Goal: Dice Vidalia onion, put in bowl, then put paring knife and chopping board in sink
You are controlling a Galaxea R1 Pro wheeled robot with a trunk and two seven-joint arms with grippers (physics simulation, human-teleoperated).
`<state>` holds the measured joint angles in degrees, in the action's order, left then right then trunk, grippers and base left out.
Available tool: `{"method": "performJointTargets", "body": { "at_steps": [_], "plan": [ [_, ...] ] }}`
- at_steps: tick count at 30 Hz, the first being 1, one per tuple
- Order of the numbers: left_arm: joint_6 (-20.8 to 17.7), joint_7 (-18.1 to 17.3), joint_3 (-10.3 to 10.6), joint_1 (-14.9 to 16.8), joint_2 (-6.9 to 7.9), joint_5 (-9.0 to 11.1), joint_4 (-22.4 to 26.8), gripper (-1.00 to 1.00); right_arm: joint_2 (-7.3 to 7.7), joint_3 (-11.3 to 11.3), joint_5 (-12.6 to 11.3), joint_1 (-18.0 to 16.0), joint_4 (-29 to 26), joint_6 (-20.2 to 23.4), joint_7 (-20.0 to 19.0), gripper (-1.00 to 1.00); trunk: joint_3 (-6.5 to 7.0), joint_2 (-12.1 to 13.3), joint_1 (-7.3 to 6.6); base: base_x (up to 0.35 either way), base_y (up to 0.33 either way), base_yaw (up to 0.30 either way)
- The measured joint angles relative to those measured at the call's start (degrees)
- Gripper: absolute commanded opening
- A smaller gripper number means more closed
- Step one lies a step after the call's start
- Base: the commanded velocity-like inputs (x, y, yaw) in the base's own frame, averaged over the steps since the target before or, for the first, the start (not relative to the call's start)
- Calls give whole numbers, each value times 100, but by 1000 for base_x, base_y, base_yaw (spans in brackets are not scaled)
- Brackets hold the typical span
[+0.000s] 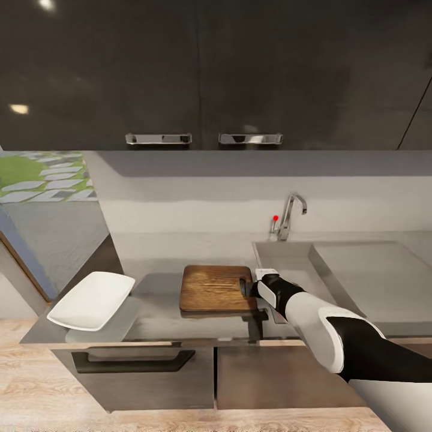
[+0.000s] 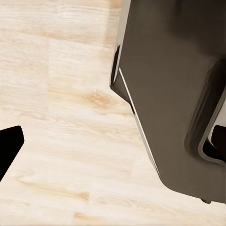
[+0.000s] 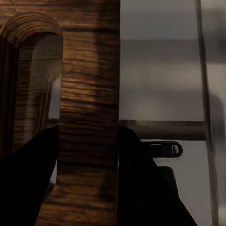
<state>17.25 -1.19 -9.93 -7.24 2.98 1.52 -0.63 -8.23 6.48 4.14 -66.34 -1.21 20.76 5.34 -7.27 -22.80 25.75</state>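
R gripper (image 1: 247, 288) clamped on board (image 1: 215, 287) by its slot end. Bowl (image 1: 91, 299) holds nothing, at counter (image 1: 150, 321) end. Sink (image 1: 372, 279) basin looks bare. L gripper: can't tell.

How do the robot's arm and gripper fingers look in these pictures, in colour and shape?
The right arm has smooth rounded shells: a glossy white forearm section between black segments, with a black-and-white wrist. The right gripper is black; its fingers appear as flat dark tapering wedges. No cables or markings show.
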Motion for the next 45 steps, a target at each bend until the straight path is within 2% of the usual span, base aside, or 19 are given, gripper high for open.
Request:
{"method": "performJointTargets", "body": {
  "at_steps": [13, 33, 34, 35, 45],
  "plan": [
    [6, 0, -1, -1, 0, 0, 0, 100, -17, -109, 27, -14, 10, 9, 5, -100, -30, -10, -6, 72, 42, 0],
    [4, 0, 1, -1, 1, 0, 0, 100, -26, -48, 16, -10, 4, 2, 4, -100, -29, -8, -3, 28, 11, 0],
    [5, 0, 0, -1, 1, 0, 0, 100, -26, -48, 16, -10, 4, 3, 4, 100, -30, -8, -3, 0, 0, 0],
    [5, 0, 0, 0, 0, 0, 0, 100, -26, 5, 1, 0, -1, 0, 1, 100, -33, 1, 0, 0, 0, 0],
    [3, 0, 0, 0, 4, 0, 0, 100, -30, 8, -1, -1, -1, 0, 11, 100, -33, -1, 0, 0, 0, 0]
  ]
}}
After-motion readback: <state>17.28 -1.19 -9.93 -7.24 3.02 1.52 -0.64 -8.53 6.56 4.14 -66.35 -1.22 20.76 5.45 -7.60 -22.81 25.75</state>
